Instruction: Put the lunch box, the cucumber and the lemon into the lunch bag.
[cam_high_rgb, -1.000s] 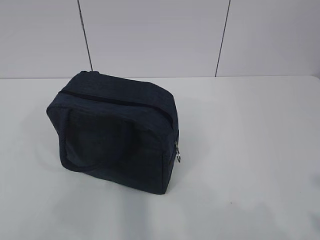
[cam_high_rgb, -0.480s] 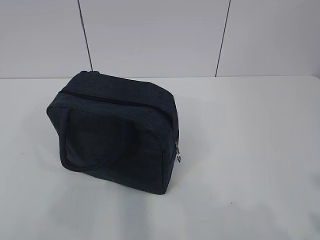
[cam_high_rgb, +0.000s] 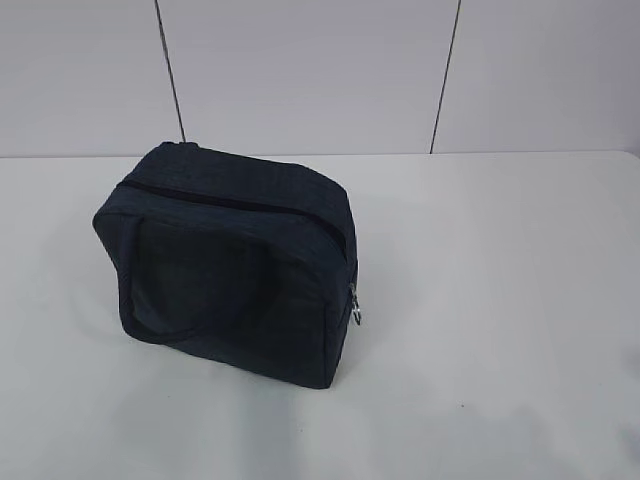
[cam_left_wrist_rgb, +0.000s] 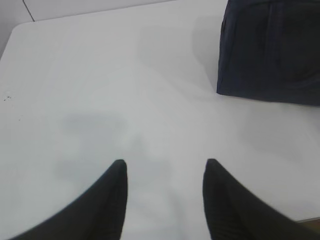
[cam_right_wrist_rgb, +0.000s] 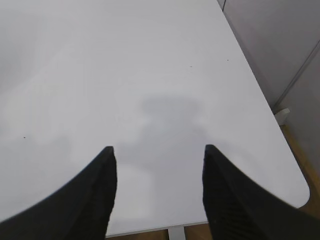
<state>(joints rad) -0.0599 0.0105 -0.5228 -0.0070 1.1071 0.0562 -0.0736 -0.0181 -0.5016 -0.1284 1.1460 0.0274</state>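
The dark navy lunch bag (cam_high_rgb: 235, 260) stands on the white table (cam_high_rgb: 500, 260), left of the middle, its zipper line shut along the top and a metal ring pull (cam_high_rgb: 354, 305) hanging at its right end. A corner of the lunch bag (cam_left_wrist_rgb: 272, 50) also shows at the upper right of the left wrist view. My left gripper (cam_left_wrist_rgb: 165, 167) hangs open over bare table, well short of the bag, nothing between its fingers. My right gripper (cam_right_wrist_rgb: 159, 152) is open too, above the table's near right corner. The lunch box, the cucumber and the lemon are out of view. Neither arm shows in the exterior view.
A grey panelled wall (cam_high_rgb: 300, 70) rises behind the table. The table's rounded right corner (cam_right_wrist_rgb: 300, 192) and front edge lie just past my right gripper, with floor beyond.
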